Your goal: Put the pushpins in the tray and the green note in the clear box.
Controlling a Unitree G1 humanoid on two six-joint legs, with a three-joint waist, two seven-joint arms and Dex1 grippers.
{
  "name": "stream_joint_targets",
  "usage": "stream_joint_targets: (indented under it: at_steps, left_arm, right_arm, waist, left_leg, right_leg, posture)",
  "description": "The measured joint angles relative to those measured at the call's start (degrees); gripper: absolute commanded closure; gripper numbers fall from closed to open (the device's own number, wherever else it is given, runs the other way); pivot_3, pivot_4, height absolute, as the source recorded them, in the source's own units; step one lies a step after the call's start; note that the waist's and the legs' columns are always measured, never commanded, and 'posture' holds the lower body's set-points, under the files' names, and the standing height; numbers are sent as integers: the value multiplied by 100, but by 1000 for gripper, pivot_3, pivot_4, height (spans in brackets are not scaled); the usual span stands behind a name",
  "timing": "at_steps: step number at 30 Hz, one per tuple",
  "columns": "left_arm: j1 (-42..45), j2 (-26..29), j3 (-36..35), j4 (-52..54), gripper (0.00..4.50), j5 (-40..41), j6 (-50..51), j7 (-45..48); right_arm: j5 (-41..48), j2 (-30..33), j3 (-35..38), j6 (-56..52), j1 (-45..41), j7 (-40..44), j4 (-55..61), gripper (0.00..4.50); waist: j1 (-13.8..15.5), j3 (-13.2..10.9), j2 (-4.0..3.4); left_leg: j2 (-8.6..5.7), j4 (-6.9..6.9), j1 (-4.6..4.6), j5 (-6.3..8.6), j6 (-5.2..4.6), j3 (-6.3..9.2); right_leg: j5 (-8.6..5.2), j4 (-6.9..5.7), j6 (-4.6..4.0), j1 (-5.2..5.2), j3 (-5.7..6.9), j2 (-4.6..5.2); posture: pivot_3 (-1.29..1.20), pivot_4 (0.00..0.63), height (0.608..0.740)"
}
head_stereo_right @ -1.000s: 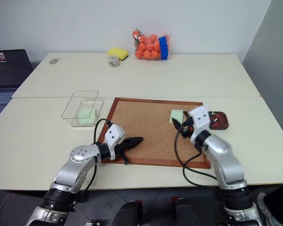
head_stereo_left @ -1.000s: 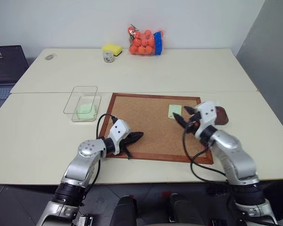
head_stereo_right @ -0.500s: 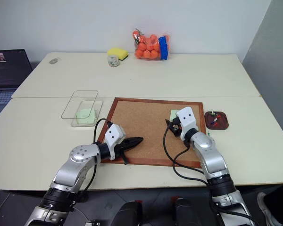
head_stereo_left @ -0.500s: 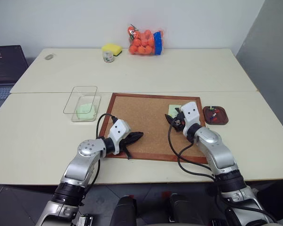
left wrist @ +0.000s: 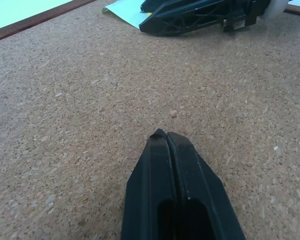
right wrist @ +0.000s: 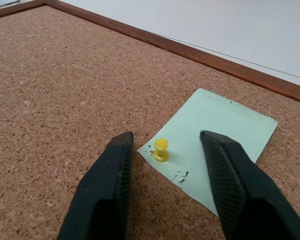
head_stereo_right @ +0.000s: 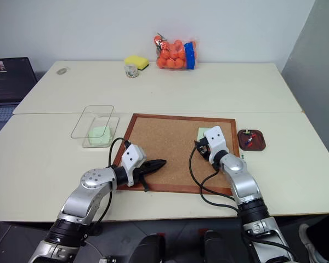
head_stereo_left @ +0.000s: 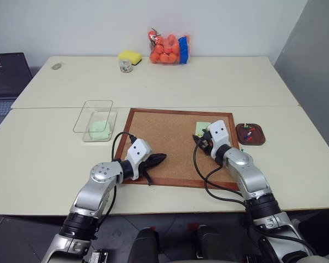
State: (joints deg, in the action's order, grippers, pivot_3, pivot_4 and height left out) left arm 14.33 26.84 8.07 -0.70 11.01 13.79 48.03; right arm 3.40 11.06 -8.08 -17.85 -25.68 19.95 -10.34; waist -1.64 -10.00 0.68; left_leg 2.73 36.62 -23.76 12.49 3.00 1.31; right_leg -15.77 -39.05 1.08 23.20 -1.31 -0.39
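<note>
Pale green note (right wrist: 215,135) flat on corkboard (right wrist: 65,90), yellow pushpin (right wrist: 160,149) upright in corner; right gripper (right wrist: 165,150) apart astride pin; left gripper (left wrist: 166,137) together.

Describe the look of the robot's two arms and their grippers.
Both arms are silver-grey metal with rounded joints and dark bands lower down. Each wrist carries a white block with small dark dots. A black cable loops out beside each forearm. The left gripper and right gripper each have two black, tapering plastic fingers with cut-out ribbing.
</note>
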Motion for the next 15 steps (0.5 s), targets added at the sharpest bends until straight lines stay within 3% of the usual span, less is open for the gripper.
stream_joint_targets:
  at_steps: [6,15]
  left_arm:
    - [-5,0,0,21,4500,0,34,0]
    - [-15,1,0,51,4500,0,54,2]
  right_arm:
    - [4,-20,-2,-1,26,39,19,4394]
    - [4,-39,17,196,113,16,39,4394]
  waist:
    - [0,0,0]
    - [2,0,0]
  left_leg:
    - [0,0,0,0,0,0]
    - [0,0,-1,0,0,-1]
  right_leg:
    - [0,0,0,0,0,0]
    - [0,2,0,0,0,0]
  posture:
    - [0,150,740]
    - [0,150,740]
